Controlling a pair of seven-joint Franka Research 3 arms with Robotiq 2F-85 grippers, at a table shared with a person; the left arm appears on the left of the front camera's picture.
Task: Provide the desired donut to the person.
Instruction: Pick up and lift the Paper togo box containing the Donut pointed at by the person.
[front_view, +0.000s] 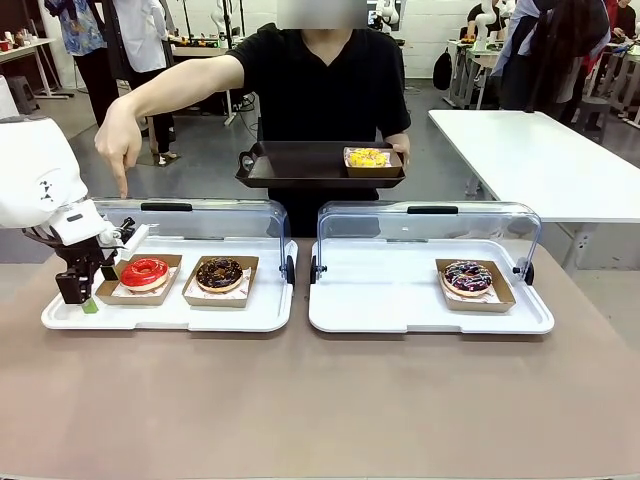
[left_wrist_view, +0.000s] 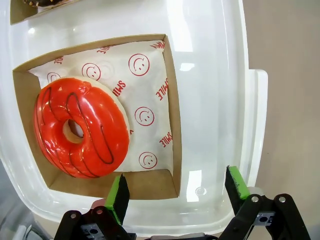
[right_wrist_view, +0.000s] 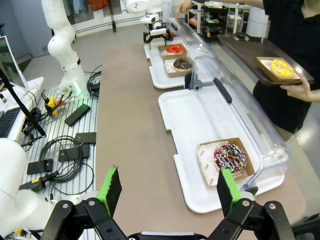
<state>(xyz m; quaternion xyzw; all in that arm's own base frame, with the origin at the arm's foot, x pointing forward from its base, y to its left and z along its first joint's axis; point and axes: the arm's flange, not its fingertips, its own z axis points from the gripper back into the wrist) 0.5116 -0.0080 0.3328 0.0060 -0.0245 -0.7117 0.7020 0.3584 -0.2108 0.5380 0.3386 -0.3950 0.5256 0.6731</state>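
A: What's the left hand (left_wrist_view: 177, 186) doing?
B: Its green pads (left_wrist_view: 238, 182) stand apart, a corner of a square cardboard tray (left_wrist_view: 150, 184) between them. Smiley-printed paper lines it, and the glossy red donut (left_wrist_view: 80, 127) sits inside, on the left white plastic tray (front_view: 170, 315).
A: And the person (front_view: 320, 80)?
B: Points a finger down above that donut, beyond the clear domed lid (front_view: 210, 222), holding a dark tray (front_view: 290, 178) with a yellow donut (front_view: 367, 157).
A: The right hand (right_wrist_view: 169, 184)?
B: Fingers apart, above the matte brown bench (front_view: 300, 400), near a sprinkled donut (right_wrist_view: 230, 157).
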